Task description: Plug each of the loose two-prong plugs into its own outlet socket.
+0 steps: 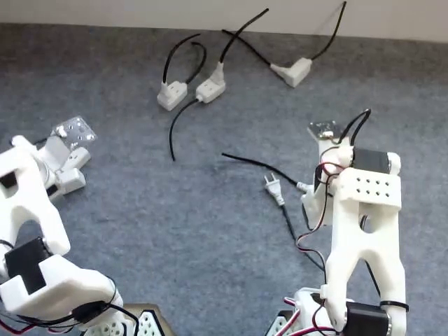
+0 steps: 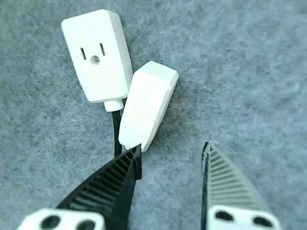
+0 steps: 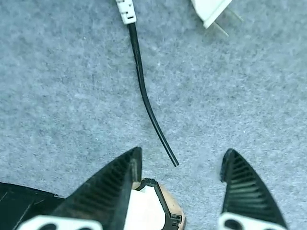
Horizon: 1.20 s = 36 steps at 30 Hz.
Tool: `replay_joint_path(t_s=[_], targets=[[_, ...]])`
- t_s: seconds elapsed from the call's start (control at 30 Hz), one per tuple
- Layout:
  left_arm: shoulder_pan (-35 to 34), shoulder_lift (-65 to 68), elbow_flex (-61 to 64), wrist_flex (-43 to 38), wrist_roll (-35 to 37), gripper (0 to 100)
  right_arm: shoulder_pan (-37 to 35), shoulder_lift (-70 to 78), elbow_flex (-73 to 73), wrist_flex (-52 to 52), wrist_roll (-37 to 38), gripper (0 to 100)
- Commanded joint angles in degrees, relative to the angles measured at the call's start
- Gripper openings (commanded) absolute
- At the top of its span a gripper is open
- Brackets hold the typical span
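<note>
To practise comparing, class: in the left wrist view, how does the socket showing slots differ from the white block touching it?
The slotted socket lies face up, two slots and a round hole showing; the white block shows no openings. The slotted socket sits farther from the left pincer; the white block ends beside one tip. Both are white, boxy.

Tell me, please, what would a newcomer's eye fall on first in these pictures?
Most striking are the white outlet socket with its slots showing and the second socket on its side beside it, right before the left gripper, whose jaws stand open. Next comes the loose two-prong plug on its black cord, lying on the grey table close to the right arm.
</note>
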Motion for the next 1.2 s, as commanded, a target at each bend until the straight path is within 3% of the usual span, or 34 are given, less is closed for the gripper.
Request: replay_joint_path(t_s=[0.0, 0.2, 0.43, 0.63, 0.9, 1.17], targets=[[-0.92, -2.51, 6.37, -11.78, -6.68, 20, -0.57, -1.8, -0.13, -0.13, 0.18, 25.9], [1.19, -2.51, 9.98, -13.19, -6.68, 20, -0.48, -1.8, -0.13, 0.04, 0.18, 25.9], [4.0, -2.51, 9.71, -13.54, -6.59, 6, -0.22, -1.8, -0.04, 0.04, 0.18, 25.9], [6.37, -2.42, 9.98, -13.54, -6.33, 15, -0.22, -1.8, -0.04, 0.04, 0.18, 25.9], [7.69, -4.09, 7.43, -15.12, -6.15, 16, -0.22, -1.8, -0.04, 0.92, 0.53, 25.9], [7.08, -6.9, 2.51, -8.62, -6.24, 16, -0.66, -1.8, -0.22, 0.22, 0.35, 25.9]])
